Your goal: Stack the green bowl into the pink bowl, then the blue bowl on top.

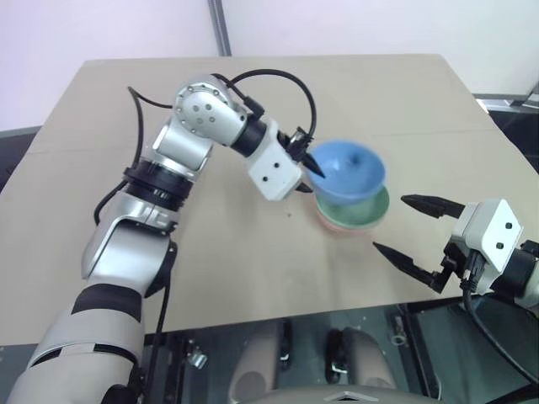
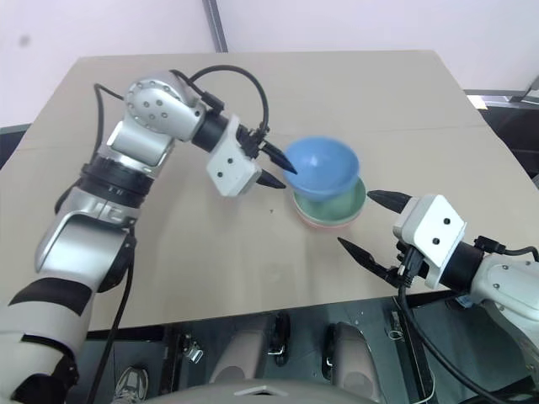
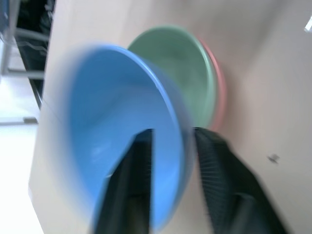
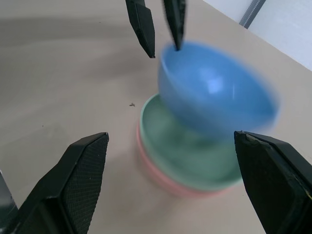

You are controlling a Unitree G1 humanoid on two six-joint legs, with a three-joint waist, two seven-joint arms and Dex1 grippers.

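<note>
The table [image 1: 253,252], a plain tan board, carries the three bowls toward its right side, nearer the front edge than the back. The blue bowl [image 1: 347,171] is uppermost, tilted and blurred over the other two; its base is hidden, so whether it rests in the stack cannot be told. The left gripper [image 1: 310,172] comes in from the left, one finger inside the blue bowl's rim and one outside its wall, the jaws parted a little; from the left wrist view it cannot be told whether they clamp the rim or stand just clear of it. Beneath sits the green bowl [image 1: 364,212], nested in the pink bowl [image 1: 335,225], whose rim peeks out below. The right gripper [image 1: 407,227] hangs near the front right edge, jaws spread wide, holding nothing.
</note>
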